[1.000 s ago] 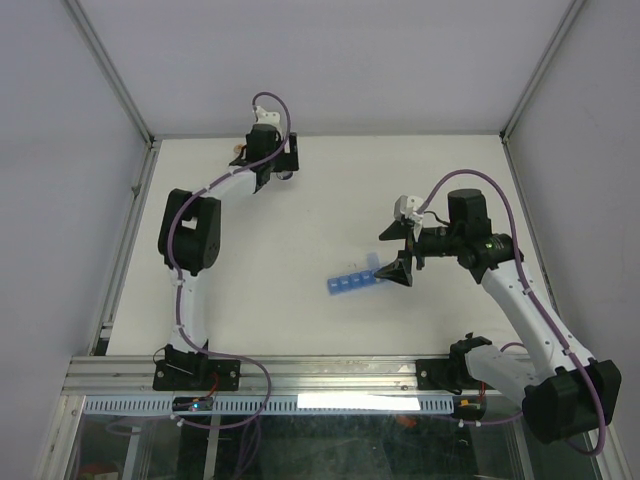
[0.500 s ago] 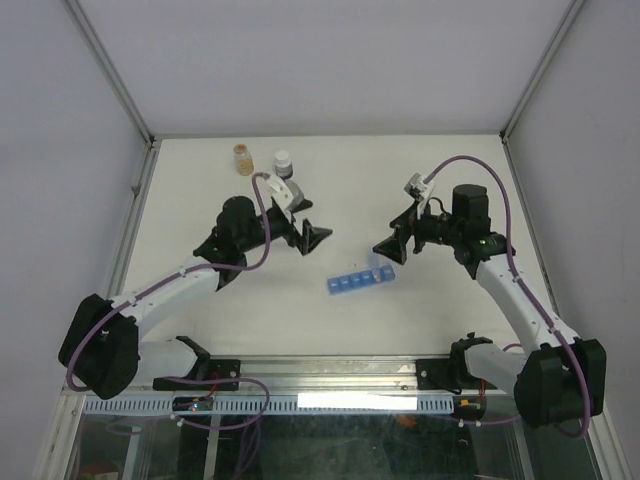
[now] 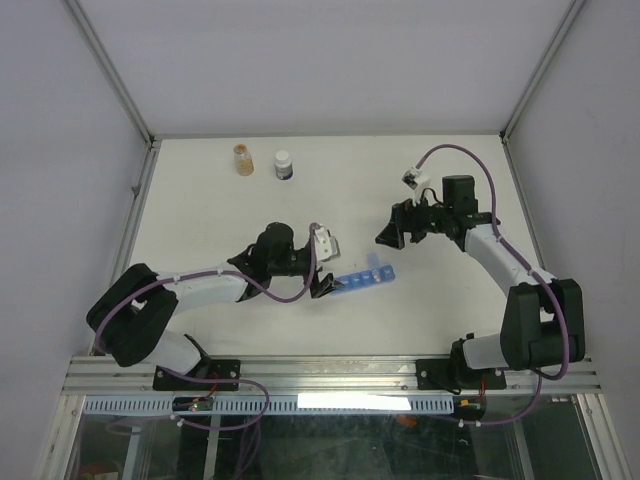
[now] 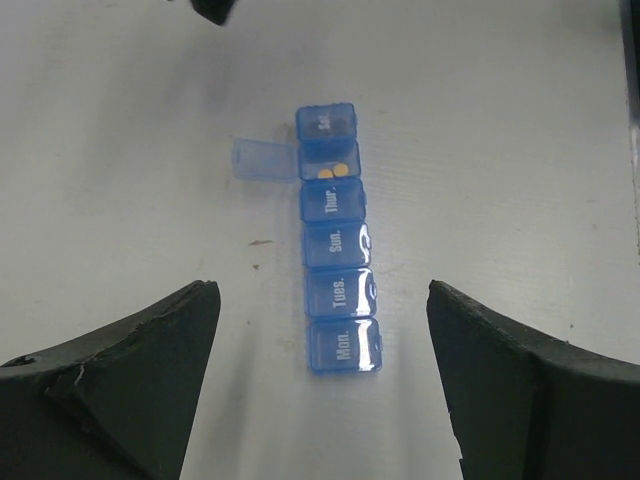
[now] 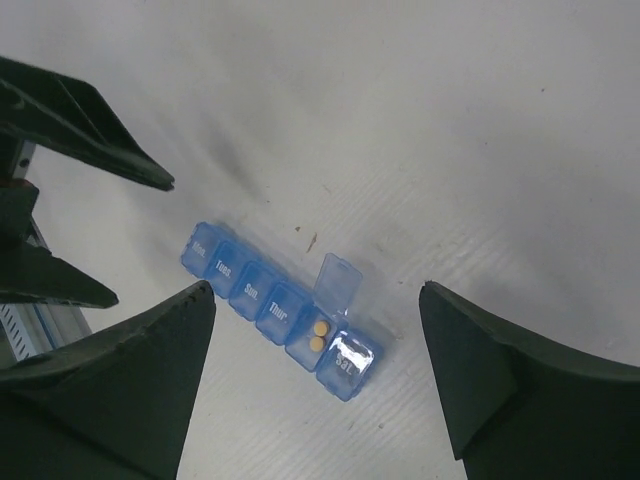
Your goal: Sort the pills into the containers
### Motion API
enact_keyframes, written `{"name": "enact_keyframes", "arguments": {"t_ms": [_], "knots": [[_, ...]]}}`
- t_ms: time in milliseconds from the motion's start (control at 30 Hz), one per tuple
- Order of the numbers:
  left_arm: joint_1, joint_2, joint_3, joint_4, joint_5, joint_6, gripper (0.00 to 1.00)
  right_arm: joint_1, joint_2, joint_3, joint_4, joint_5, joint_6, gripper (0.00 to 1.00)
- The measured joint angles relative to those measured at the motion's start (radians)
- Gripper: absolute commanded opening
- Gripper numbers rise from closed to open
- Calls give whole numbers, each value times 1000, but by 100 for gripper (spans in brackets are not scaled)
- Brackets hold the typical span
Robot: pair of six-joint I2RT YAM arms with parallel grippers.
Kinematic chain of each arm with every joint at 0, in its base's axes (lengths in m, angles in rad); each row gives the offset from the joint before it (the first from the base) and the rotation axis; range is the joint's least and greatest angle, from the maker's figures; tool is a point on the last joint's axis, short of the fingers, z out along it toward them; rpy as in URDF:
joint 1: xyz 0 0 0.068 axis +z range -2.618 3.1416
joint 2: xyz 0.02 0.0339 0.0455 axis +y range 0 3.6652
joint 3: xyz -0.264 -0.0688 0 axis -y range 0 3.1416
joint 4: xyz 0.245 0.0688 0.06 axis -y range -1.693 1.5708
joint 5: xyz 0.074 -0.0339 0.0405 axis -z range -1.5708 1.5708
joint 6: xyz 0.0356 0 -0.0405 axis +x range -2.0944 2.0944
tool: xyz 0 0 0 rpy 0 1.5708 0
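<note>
Containers: one strip of six see-through blue compartments (image 4: 338, 270) joined in a row. It lies flat on the white table (image 3: 200, 210), near the middle and a little toward the near edge.
Lettering: from the left wrist view, near to far, the lids read Mon., Tues., Sun., Thur. Next comes an open compartment, then an end one too blurred to read there.
Open compartment: second from the far end, with its lid (image 4: 264, 159) swung out sideways.
Contents: two small round yellow-orange pills (image 4: 333, 171) lie side by side in the open compartment. The other five are shut, and what they hold cannot be told.
Left gripper (image 4: 320, 295): fingers wide apart and holding nothing. The Mon. end lies between them, clear of both.
Right gripper (image 5: 315, 290): fingers wide apart and holding nothing. It hangs above the table beyond the strip's other end, apart from it.
Bottles: an amber bottle (image 3: 242, 159) and a white bottle with a white cap (image 3: 284, 165) stand upright side by side at the far left, well apart from the strip.
Top view only: both bottles and both arms show here. The pills and lettering are too small to make out.
Right wrist view only: the end lid reads like Sat. The left gripper's dark fingers (image 5: 70, 115) show past the Mon. end.
</note>
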Motion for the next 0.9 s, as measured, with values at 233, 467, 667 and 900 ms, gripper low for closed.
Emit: {"name": "enact_keyframes", "arguments": {"t_ms": [233,467,667,900], "knots": [[-70,143,6,-14,-48,57,82,-24,52,18,-4,29,32,77],[-104,244,59,-14,-143,72,76,-41,63,18,-3,29,53,76],[-131,286,86,-13,-197,71,60,-49,89,18,2,29,65,64],[-134,346,150,-45,-208,71,36,-49,198,20,-2,27,92,45]]}}
